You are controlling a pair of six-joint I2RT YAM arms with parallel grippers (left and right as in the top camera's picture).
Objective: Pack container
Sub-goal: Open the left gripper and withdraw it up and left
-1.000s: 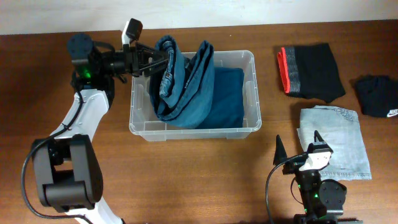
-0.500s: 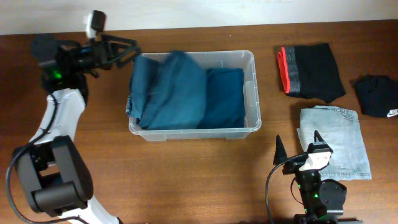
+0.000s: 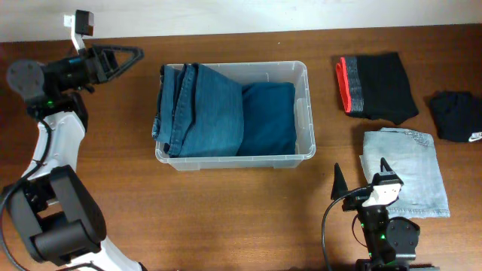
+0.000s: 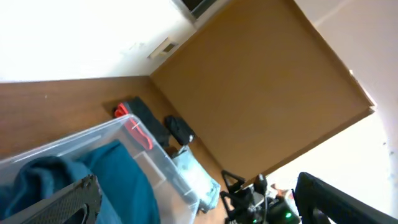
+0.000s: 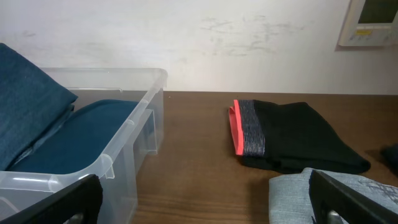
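The clear plastic container [image 3: 303, 69] stands mid-table. Inside lie folded blue jeans [image 3: 199, 109] on the left and a dark teal folded garment [image 3: 269, 117] on the right. My left gripper [image 3: 126, 57] is open and empty, raised at the far left, clear of the container's left wall. My right gripper [image 3: 361, 178] is open and empty near the front edge, right of the container. The container [image 5: 134, 121] and teal garment [image 5: 81, 134] show in the right wrist view. The left wrist view shows the container [image 4: 130, 146] and blue cloth [image 4: 118, 180].
A folded black garment with a red band [image 3: 375, 86] lies at the back right. A small black item [image 3: 458, 114] is at the far right. Folded light denim [image 3: 403, 169] lies beside my right gripper. A wall runs behind the table.
My left gripper let go of the blue jeans, which dropped flat into the container's left half. The left arm then drew back to the left. The right arm has not moved.
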